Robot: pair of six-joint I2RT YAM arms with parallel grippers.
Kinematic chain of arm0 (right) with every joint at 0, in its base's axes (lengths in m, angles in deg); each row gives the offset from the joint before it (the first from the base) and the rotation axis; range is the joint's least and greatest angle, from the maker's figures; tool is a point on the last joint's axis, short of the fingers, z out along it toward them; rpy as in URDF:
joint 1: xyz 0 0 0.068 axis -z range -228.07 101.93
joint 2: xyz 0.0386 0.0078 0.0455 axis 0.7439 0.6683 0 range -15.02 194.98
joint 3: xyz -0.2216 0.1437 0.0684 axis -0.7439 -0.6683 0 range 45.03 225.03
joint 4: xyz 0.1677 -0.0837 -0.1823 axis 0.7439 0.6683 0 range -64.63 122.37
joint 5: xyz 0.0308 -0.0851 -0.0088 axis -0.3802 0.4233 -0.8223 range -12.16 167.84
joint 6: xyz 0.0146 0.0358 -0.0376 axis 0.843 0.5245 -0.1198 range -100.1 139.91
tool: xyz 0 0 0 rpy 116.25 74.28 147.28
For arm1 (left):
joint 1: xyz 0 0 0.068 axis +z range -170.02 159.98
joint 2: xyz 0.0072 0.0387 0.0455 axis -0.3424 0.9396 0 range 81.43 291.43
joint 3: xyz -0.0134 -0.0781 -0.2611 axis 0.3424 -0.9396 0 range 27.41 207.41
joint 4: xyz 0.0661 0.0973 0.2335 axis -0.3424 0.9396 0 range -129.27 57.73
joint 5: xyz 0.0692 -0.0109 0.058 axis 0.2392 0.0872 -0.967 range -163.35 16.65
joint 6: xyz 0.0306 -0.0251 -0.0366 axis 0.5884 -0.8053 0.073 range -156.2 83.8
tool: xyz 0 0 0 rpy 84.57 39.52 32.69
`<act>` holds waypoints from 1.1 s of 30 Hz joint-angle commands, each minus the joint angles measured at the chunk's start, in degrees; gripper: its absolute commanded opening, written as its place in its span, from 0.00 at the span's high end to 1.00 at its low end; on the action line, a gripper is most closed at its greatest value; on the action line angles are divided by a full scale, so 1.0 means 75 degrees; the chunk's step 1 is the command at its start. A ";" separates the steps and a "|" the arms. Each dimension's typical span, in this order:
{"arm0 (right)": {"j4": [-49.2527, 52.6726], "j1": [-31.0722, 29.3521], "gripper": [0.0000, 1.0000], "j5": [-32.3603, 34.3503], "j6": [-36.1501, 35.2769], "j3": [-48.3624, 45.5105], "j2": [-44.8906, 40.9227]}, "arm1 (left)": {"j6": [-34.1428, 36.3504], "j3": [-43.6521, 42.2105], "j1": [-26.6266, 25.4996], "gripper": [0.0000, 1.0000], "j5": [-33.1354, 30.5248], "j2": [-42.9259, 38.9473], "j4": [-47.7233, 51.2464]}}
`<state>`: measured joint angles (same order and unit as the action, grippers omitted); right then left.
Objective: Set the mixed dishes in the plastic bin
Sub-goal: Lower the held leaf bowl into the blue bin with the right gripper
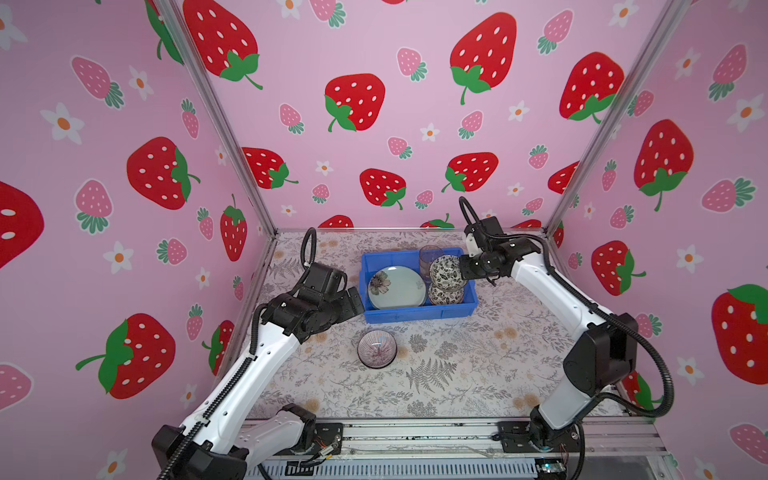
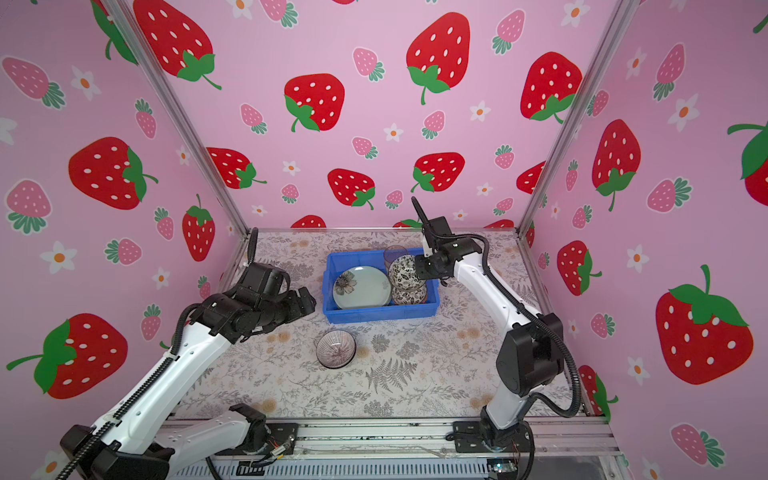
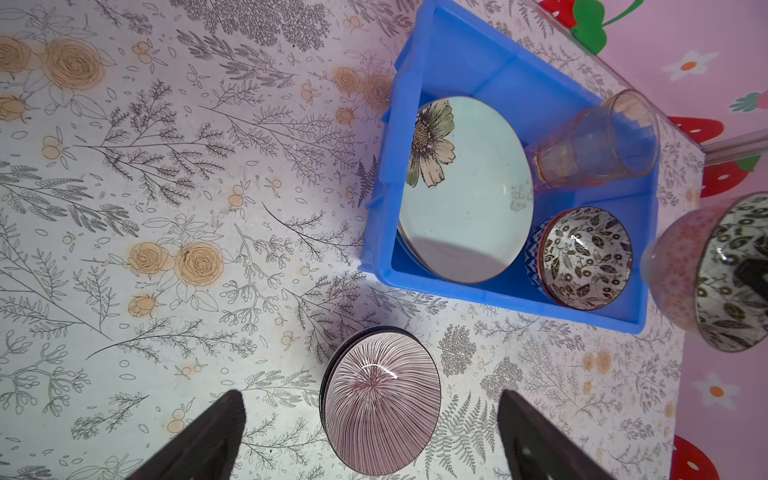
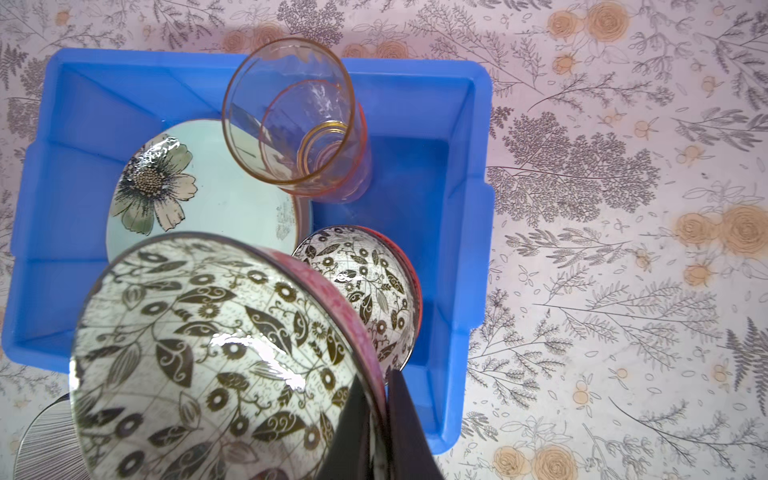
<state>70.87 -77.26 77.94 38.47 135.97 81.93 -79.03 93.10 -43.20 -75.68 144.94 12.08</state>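
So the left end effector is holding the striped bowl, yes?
No. The left end effector is open and holds nothing; the striped bowl lies on the table, outside the bin, as the left wrist view shows.

Four bowls point(image 3: 706, 270) point(image 3: 586, 257) point(image 3: 531, 254) point(image 3: 380, 407), two tumblers point(image 4: 245, 137) point(image 4: 360, 174), one plate point(image 4: 232, 199), one bin point(image 4: 465, 208)

The bench point(image 1: 478, 374), covered in a pale sheet printed with grey ferns and tan roses, is carrying two things directly. The blue plastic bin point(image 1: 415, 316) is sitting toward the back. A striped bowl point(image 1: 377, 349) is resting upright in front of the bin's near wall, close to it but not touching.
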 commanded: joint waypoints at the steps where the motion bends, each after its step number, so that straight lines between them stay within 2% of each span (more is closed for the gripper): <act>1: -0.0069 0.0056 1.00 0.0141 -0.0166 0.0126 0.0083 | 0.0098 -0.0011 0.0044 0.03 0.0121 0.0019 0.0155; 16: -0.0838 0.0318 1.00 0.0127 -0.0250 -0.0765 0.0557 | -0.0069 -0.0328 0.0044 0.03 0.0087 -0.0284 0.0277; 33: -0.1377 0.0329 1.00 -0.0068 -0.0385 -0.0945 0.1171 | -0.0469 -0.0700 0.0047 0.03 -0.0181 -0.0911 0.0663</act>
<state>62.04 -75.05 78.38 36.48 128.95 90.52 -81.45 88.08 -43.14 -74.96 139.15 15.01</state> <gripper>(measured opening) 0.096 0.973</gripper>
